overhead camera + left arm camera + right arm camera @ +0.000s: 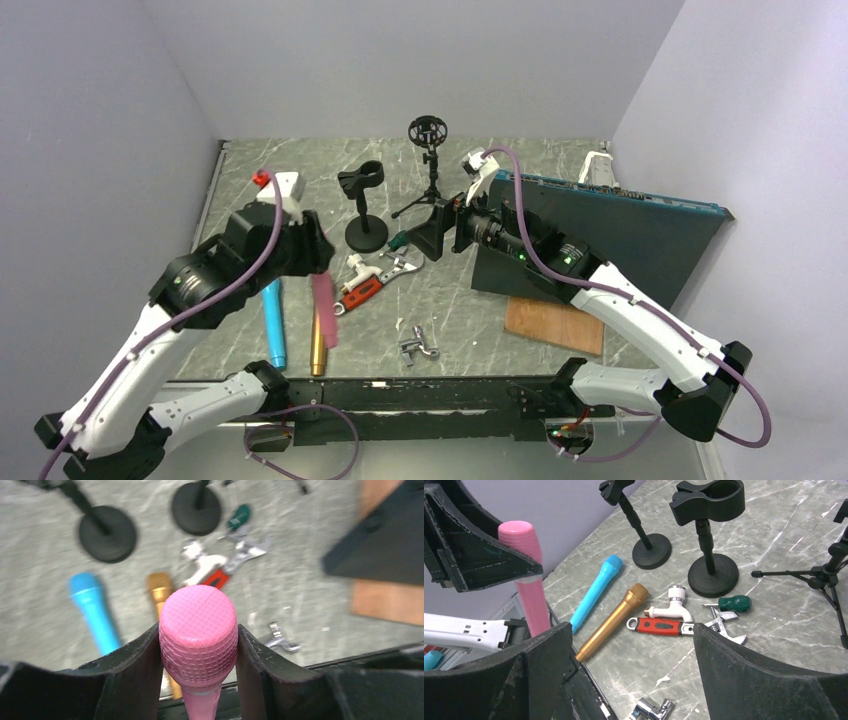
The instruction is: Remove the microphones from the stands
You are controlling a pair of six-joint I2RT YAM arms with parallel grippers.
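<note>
My left gripper [312,258] is shut on the head of a pink microphone [323,310], which hangs handle-down above the table, clear of any stand. In the left wrist view the pink head [198,630] sits tight between both fingers. The right wrist view shows it too [526,575]. A black round-base stand [365,232] carries an empty clip [360,178]; it also appears in the right wrist view [711,572]. A second round-base stand [651,550] stands beside it. My right gripper [440,235] is open and empty near the tripod.
A blue microphone [273,325] and a gold microphone [318,350] lie on the table below the pink one. A red wrench [362,290], white tap [365,268], green screwdriver [398,240], chrome fitting [420,345], tripod stand [430,150], wooden board [553,325] and dark panel [610,235] lie around.
</note>
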